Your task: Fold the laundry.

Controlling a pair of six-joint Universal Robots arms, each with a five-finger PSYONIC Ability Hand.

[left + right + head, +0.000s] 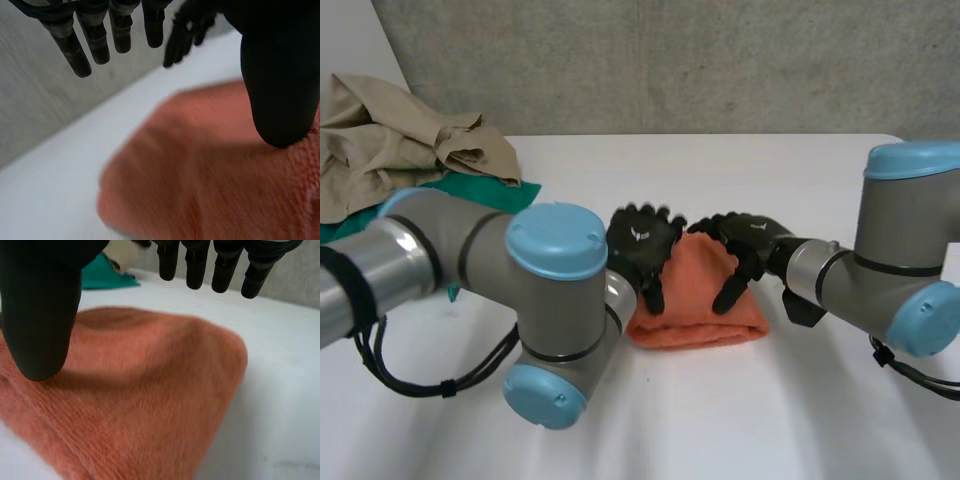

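Item under inspection: the orange towel (698, 305), lying folded into a thick pad on the white table (740, 420). Over the towel's left edge is the left hand (642, 248), and over its right side the right hand (748, 250). Both have fingers straight and spread, grasping nothing. The thumbs appear to rest on the towel, though contact is unclear. Judged soft, light, limp and not slippery; best pinched at its corners. The beige clothes (390, 140) lie well off to the towel's left.

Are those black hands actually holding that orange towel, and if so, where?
Nothing is held. The left hand and the right hand are both open over the folded orange towel, with fingers straight and gripping no part of it.
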